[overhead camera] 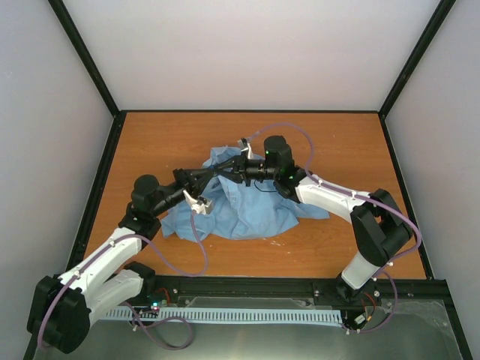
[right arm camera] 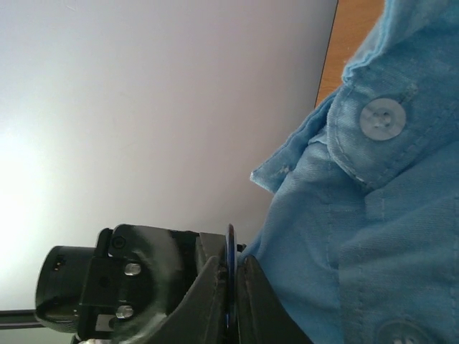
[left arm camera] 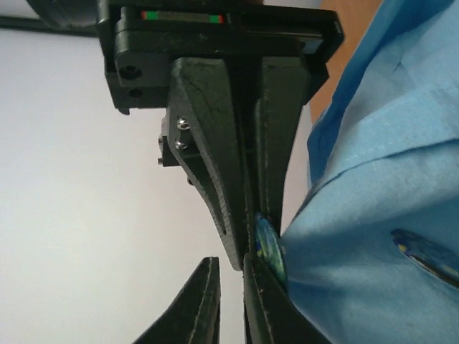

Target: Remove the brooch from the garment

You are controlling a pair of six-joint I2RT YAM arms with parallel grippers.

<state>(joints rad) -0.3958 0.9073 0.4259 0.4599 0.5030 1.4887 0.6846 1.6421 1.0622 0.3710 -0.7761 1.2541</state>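
White walls close three sides of the orange table (overhead camera: 150, 142), with wood showing all round the garment (overhead camera: 247, 214) heaped mid-table. Both arms reach inward, their tips meeting over it. The right gripper (right arm camera: 231, 278) is clenched on the brooch (left arm camera: 269, 249) at a fold's edge; the left gripper (left arm camera: 231, 264) shows a thin slit, and I cannot tell whether it grips.

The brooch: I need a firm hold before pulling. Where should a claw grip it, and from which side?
Probably pinch the brooch across its two flat faces, coming from the open side away from the garment: the thin disc stands edge-on, jutting from the fabric's edge.
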